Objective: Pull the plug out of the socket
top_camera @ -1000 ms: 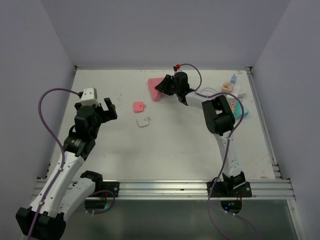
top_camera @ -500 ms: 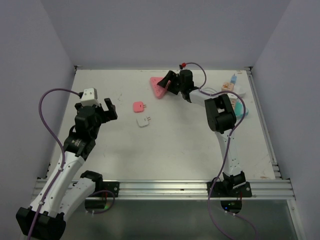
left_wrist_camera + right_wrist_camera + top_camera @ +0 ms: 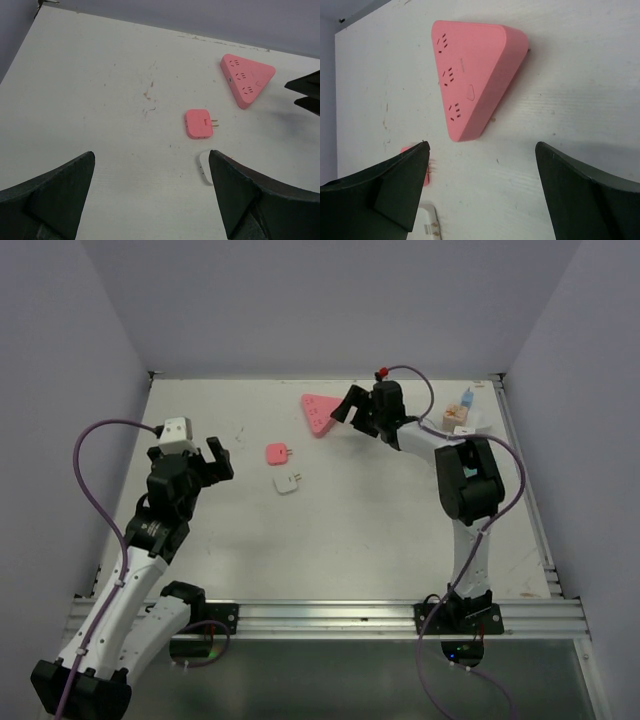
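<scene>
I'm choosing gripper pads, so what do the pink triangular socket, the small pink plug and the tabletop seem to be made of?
Pink triangular socket: looks like moulded plastic, smooth and matt, with rounded edges and even colour. Small pink plug: likely the same plastic, with brassy, metal-looking prongs. Tabletop: a white painted or laminated board, matt, scuffed and speckled; which one is unclear.

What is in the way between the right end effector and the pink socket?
Nothing visible. The open right end effector faces the socket with only table between them. The pink plug and white plug lie off to the side, already unplugged.
</scene>
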Action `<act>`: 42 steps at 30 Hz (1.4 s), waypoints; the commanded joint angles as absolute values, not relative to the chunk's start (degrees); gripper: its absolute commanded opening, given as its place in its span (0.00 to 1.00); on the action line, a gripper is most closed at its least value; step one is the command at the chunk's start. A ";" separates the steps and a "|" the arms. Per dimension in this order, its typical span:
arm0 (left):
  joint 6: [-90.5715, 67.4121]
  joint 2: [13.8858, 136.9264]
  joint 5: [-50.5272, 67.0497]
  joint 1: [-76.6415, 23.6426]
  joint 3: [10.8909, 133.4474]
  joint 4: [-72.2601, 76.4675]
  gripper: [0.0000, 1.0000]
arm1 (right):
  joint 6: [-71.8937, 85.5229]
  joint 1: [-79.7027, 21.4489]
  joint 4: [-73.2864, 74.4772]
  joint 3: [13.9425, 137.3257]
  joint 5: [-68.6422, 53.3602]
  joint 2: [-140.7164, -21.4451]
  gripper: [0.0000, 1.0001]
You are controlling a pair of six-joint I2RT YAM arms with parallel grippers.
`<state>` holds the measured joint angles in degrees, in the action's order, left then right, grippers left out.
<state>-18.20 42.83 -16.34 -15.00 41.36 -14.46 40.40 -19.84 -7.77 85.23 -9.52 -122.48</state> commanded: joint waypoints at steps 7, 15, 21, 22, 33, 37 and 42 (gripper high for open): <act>-16.88 41.57 -17.67 -14.68 41.48 -12.92 0.99 | 34.55 -18.81 1.56 69.36 -0.18 -91.17 0.93; -17.05 41.48 -17.67 -14.68 41.40 -13.01 1.00 | 33.75 -12.58 6.59 53.73 17.03 -63.93 0.95; -16.96 41.40 -17.84 -14.76 41.31 -13.01 1.00 | 37.51 -1.77 7.56 46.07 15.39 -58.62 0.93; -16.96 41.31 -17.93 -14.77 41.40 -13.01 1.00 | 38.31 1.55 7.47 45.27 14.08 -58.62 0.92; -16.70 40.69 -17.31 -14.77 41.13 -12.83 0.99 | 54.73 21.42 -9.54 30.69 0.54 -66.08 0.80; -16.70 40.61 -17.40 -14.77 41.22 -12.75 0.99 | 59.41 26.80 -18.44 28.39 -5.88 -72.94 0.77; -16.70 40.43 -16.96 -14.77 41.04 -12.66 0.99 | 59.07 29.35 -23.99 29.35 -8.00 -80.05 0.77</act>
